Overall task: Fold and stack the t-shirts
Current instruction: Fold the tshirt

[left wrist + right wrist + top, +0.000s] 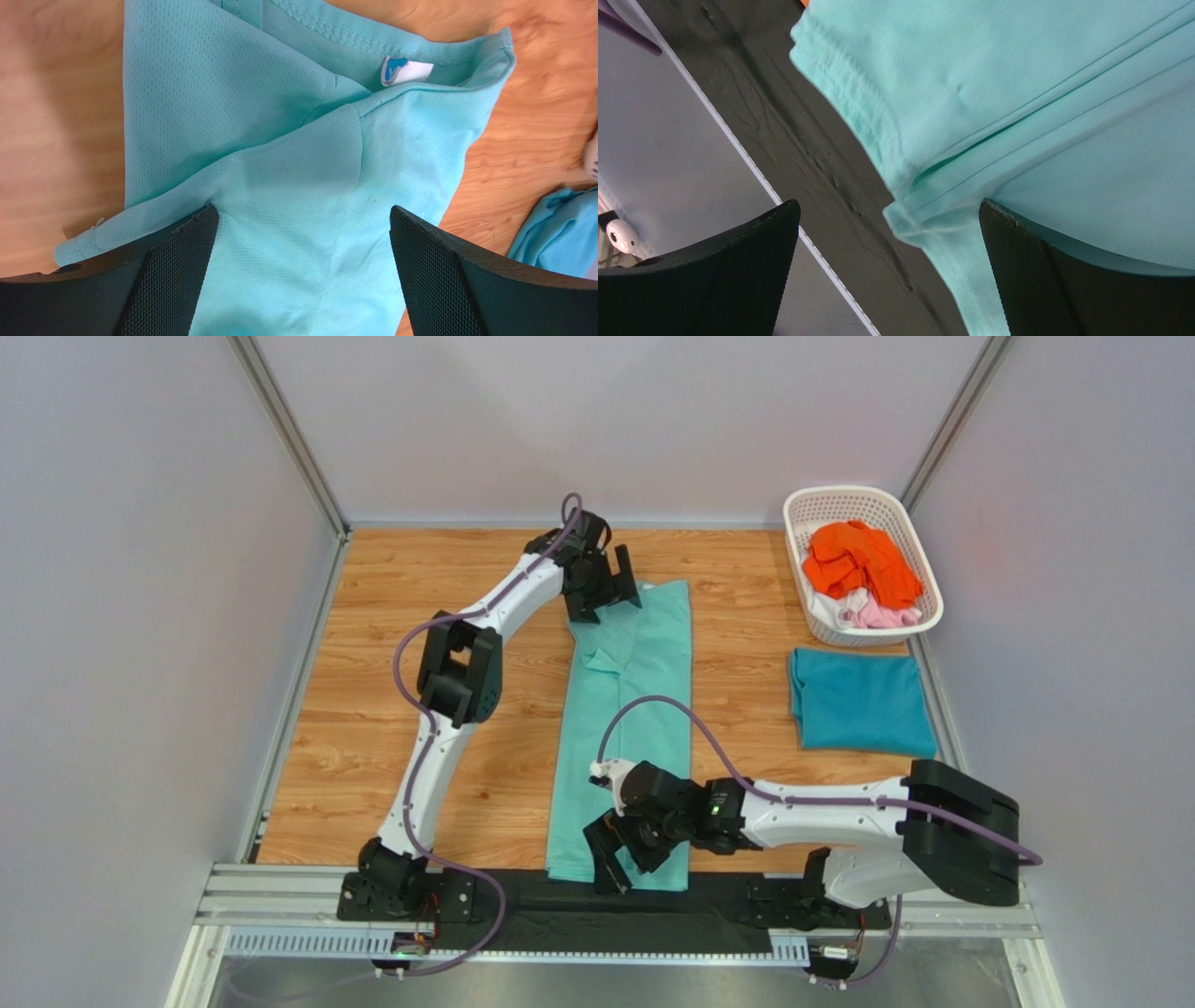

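Observation:
A mint green t-shirt [631, 714] lies folded into a long strip down the table's middle. Its collar end with a white label [406, 70] fills the left wrist view [295, 161]; its hem end fills the right wrist view [1032, 105]. My left gripper [601, 594] is open just above the collar end, with cloth between the spread fingers [168, 280]. My right gripper [627, 857] is open over the hem corner at the near edge; one finger [1025, 273] rests by the hem. A folded teal blue t-shirt [859, 703] lies at the right. Orange [859, 560], white and pink [884, 615] tees sit in the basket.
A white lattice basket [807, 511] stands at the back right. A black mat [561, 903] and metal rail run along the near edge under the hem. Grey walls enclose the wooden table [393, 700]. The teal shirt's corner shows in the left wrist view [558, 231].

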Robot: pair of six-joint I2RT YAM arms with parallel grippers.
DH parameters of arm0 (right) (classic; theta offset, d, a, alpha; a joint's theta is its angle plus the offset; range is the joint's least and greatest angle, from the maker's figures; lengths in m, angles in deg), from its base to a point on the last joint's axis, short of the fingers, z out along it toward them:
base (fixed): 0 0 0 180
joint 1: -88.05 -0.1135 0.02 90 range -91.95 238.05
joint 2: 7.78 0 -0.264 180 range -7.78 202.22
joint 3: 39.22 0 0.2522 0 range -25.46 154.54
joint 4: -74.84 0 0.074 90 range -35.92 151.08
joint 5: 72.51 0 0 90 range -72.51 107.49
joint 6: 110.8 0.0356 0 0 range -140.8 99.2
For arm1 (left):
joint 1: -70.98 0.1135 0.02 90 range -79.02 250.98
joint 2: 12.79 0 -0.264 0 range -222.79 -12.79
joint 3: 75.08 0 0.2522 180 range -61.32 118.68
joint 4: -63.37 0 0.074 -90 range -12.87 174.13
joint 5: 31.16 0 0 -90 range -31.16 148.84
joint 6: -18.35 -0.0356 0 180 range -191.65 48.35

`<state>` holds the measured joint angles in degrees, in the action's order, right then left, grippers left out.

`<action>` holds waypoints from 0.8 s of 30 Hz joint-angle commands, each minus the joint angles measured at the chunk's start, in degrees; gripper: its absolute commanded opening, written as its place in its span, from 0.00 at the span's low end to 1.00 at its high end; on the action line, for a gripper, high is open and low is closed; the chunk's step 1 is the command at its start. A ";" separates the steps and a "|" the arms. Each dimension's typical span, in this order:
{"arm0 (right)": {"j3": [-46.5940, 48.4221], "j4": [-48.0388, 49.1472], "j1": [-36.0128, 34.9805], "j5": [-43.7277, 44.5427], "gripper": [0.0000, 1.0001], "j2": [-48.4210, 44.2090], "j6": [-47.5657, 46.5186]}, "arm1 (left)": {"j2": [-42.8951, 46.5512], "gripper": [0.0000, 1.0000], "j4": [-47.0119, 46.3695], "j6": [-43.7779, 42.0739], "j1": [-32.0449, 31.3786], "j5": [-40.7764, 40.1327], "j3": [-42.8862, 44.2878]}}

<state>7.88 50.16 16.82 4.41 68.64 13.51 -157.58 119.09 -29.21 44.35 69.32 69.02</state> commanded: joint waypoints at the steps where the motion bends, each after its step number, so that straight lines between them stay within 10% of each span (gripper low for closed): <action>1: 1.28 -3.83 -0.32 1.03 1.00 -2.76 -2.83 | -5.24 1.00 -5.01 -2.00 0.35 1.20 0.79; 24: 5.16 -30.29 6.27 30.83 1.00 -32.47 1.81 | 18.22 1.00 -6.81 -8.33 2.37 -0.55 -1.50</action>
<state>14.38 23.41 22.94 31.18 38.70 12.44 -149.39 111.96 -33.60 46.38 68.89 66.09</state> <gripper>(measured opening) 0.998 0.994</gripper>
